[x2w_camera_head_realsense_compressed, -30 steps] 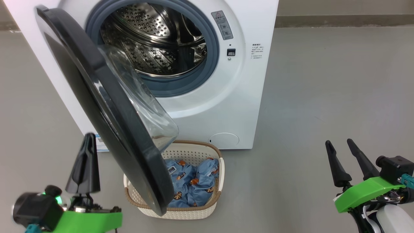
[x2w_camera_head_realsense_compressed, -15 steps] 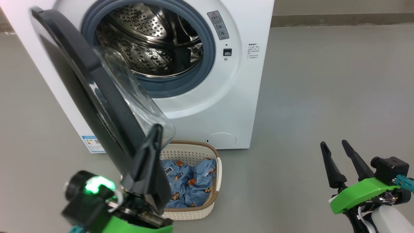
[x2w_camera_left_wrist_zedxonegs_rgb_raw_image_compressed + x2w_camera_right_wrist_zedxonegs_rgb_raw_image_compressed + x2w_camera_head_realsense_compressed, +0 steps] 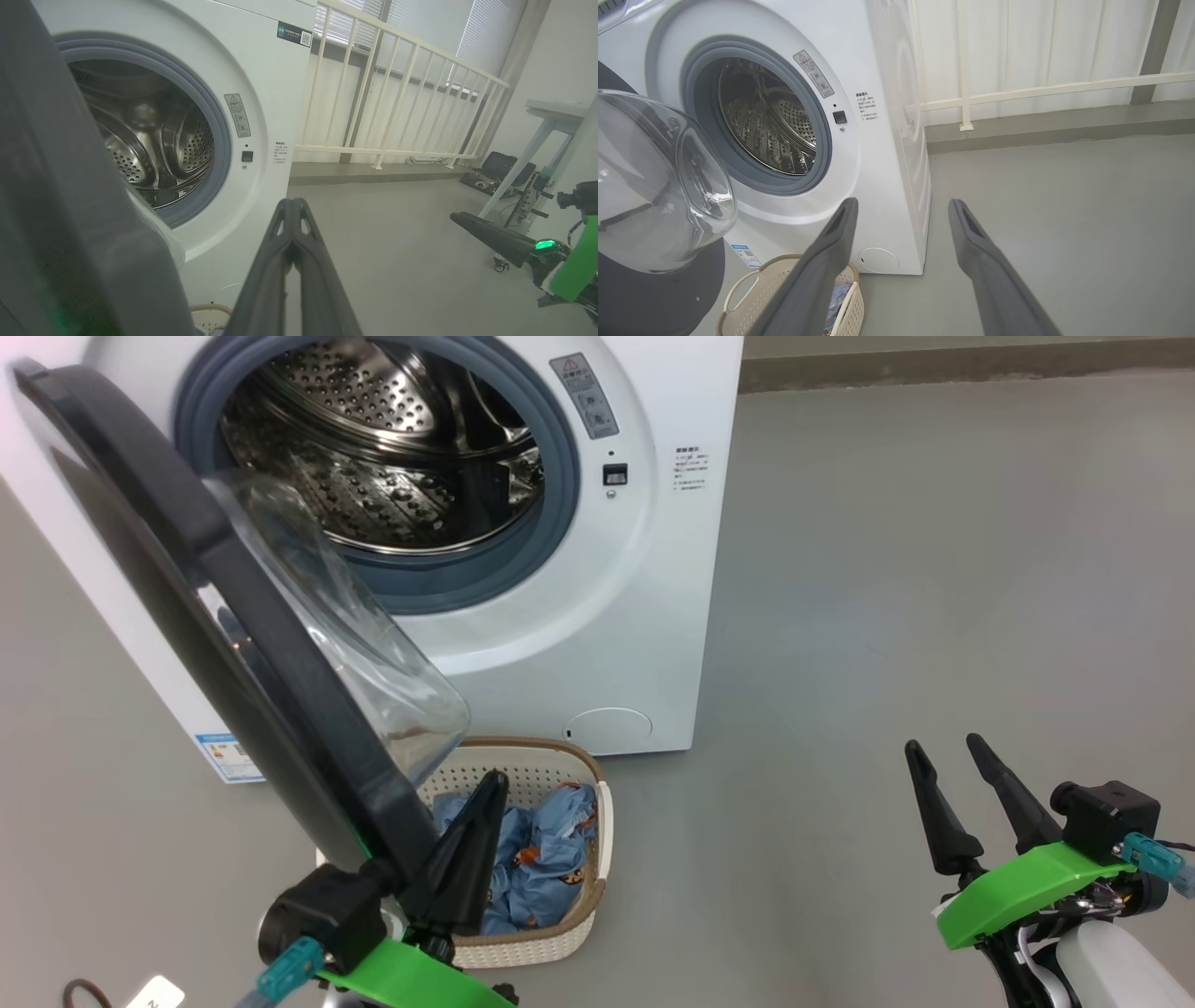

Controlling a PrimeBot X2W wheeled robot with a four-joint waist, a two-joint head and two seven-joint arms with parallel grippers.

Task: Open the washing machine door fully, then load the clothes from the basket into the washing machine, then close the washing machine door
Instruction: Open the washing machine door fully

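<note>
i am holding my left gripper (image 3: 495,784), pinched shut and empty, beside the washing machine door (image 3: 168,495) at lower left, probably to nudge it wider, since it is overhanging the basket (image 3: 586,896) of clothes (image 3: 541,859); my right gripper (image 3: 941,744) is idling spread open at lower right.

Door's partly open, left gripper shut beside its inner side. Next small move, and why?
Probably sweep the shut left gripper leftward against the inner rim of the washing machine door: it hangs over the basket, covering part of the clothes.

Black tapered fingers (image 3: 938,812), green wrist brackets (image 3: 1018,891)
</note>
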